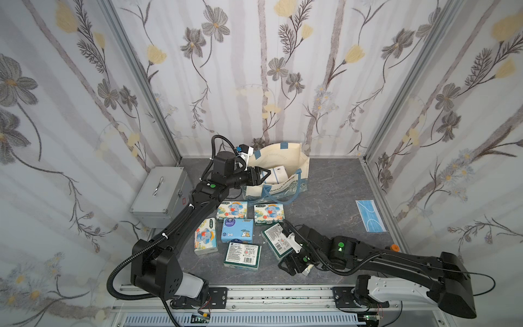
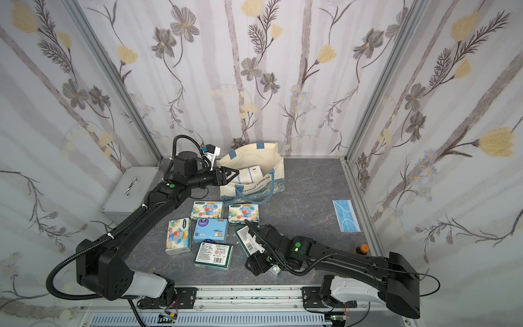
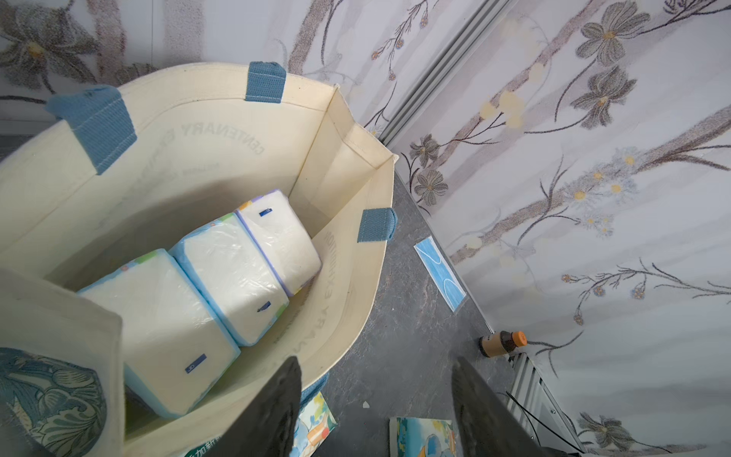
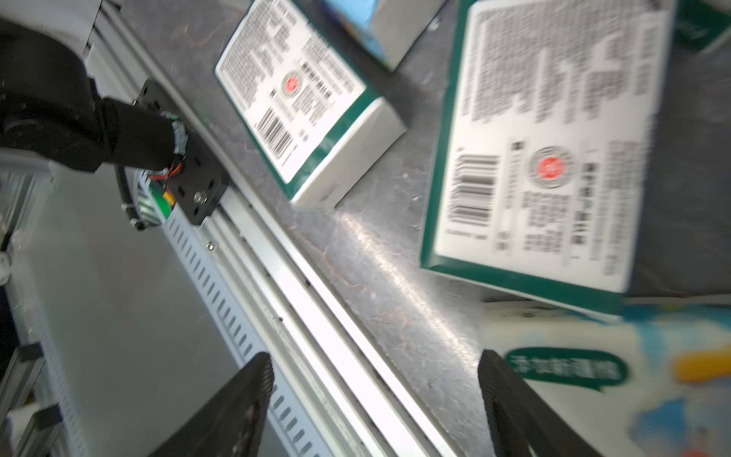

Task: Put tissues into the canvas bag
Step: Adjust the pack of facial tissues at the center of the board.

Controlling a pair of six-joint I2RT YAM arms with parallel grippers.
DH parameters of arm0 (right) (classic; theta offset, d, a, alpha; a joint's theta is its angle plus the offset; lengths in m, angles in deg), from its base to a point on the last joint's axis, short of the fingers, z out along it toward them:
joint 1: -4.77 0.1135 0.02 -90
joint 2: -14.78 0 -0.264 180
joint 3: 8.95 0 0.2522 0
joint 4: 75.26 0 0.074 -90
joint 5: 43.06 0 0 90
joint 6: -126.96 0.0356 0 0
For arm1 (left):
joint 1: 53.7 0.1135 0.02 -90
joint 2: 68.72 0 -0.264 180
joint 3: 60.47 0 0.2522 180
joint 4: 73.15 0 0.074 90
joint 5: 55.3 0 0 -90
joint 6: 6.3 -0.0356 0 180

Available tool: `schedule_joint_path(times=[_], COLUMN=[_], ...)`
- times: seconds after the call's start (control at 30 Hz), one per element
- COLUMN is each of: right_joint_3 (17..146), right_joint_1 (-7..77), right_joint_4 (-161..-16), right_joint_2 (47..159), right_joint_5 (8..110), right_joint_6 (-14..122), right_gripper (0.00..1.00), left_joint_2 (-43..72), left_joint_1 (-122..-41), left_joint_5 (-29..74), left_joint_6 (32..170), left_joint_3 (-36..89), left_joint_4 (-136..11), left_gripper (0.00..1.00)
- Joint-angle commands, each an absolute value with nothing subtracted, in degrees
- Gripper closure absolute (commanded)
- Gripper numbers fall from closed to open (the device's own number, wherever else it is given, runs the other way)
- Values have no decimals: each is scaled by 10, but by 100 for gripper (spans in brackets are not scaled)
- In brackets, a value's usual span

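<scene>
My left pincer (image 3: pixel 375 364) hangs spread and empty at canvas bag (image 3: pixel 348 118); right pincer (image 4: pixel 374 356), also spread, must next straddle adjacent elephant tissue pack (image 4: pixel 593 395).

The cream bag (image 1: pixel 273 189) with blue straps stands open at the back of the table (image 1: pixel 334 192). Three packs (image 3: pixel 233 273) sit side by side inside it. In front of it lie elephant packs (image 1: pixel 232 211), a light blue pack (image 1: pixel 237 230) and two green-edged packs (image 1: pixel 242 254), white labels up.
</scene>
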State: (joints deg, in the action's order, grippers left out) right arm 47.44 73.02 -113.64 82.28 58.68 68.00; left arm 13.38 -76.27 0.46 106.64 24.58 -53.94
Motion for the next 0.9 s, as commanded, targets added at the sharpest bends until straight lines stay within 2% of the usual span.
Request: schedule_joint_path(times=[0.0,0.2,0.57,0.73,0.87], right_joint_3=[488,484,498,521,498], right_joint_1=[748,712,526,513,502], right_joint_4=[-1117,-1191,-1215,-1249,-1259], right_joint_2=[857,870,909,901,831], right_joint_5=[647,555,491,420,375], right_joint_6=[686,688,671,682,709], right_gripper=[17,13,11,8,6], left_joint_2=[134,131,138,138,132], left_joint_1=[-764,-765,-766,-767,-769], left_joint_5=[-5,11,5,3,-17], left_joint_6=[1074,1052,1037,1038,1055], left_joint_3=[244,241,245,253,248], left_joint_4=[-570,-561,-553,-547,-566], left_gripper=[38,38,38,37,37])
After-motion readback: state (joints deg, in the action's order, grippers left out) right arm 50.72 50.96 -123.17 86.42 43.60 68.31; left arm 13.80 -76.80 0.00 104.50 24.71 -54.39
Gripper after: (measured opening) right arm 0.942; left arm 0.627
